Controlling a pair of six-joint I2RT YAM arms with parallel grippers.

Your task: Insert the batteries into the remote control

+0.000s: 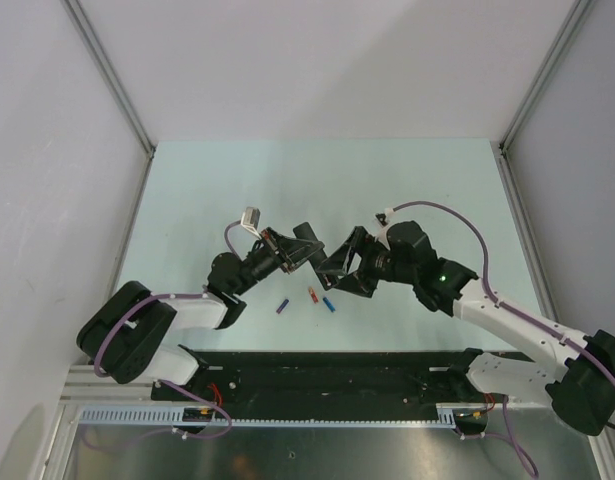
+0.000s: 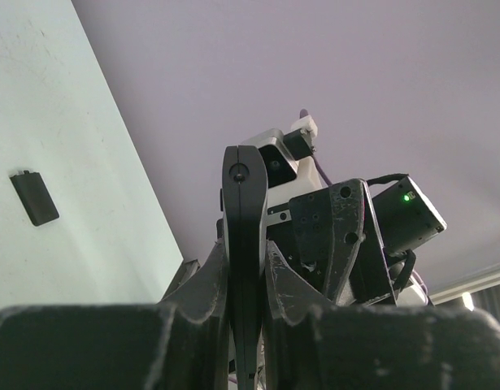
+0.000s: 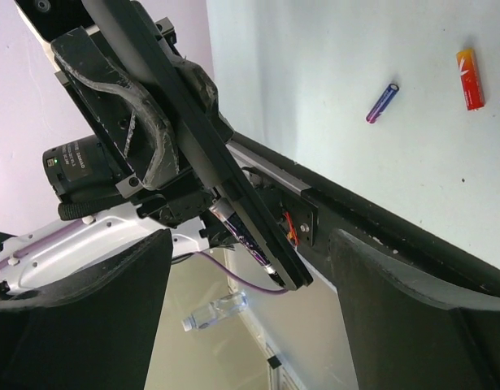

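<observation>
a pale mint-green flat table top carried everything, with a long black metal rail laid across its near edge. three small cylinders lay flat on the bare surface just ahead of that rail, near one another but not touching. the purple-blue cylindrical battery lay furthest left and tilted, the red-orange cylindrical battery sat in the middle and slightly further from the rail, and the bright blue cylindrical battery lay just beside it on the right. in the left wrist view a small flat black rectangular plastic cover lay alone on the table
</observation>
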